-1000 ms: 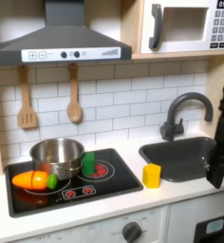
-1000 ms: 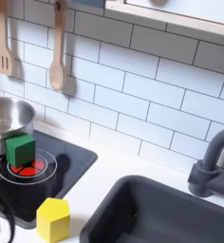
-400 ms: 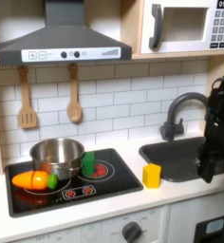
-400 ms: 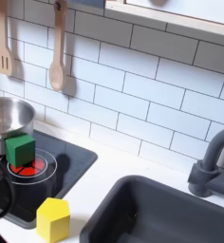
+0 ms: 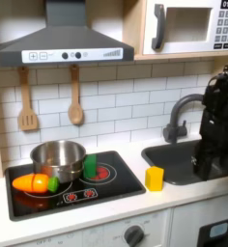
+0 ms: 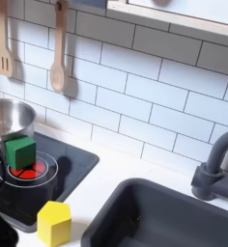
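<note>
In the first exterior view I see my arm (image 5: 214, 121) as a dark blur over the sink (image 5: 180, 155), at the counter's right end by the faucet (image 5: 186, 109). I can't make out the gripper in that blur, so I cannot tell whether it is released or clenched.

The nearest loose thing is the yellow block (image 5: 155, 178), standing on the counter between the stove's right edge and the sink's left rim; in the second exterior view the yellow block (image 6: 54, 222) sits near the stove's front corner.

On the stove (image 5: 106, 187), a green block (image 5: 90, 165) stands on the red burner, just beside the pot (image 5: 58, 158). A carrot (image 5: 34, 182) lies at the stove's front left.

The microwave (image 5: 188, 27) keypad is clear enough for me to read.
</note>
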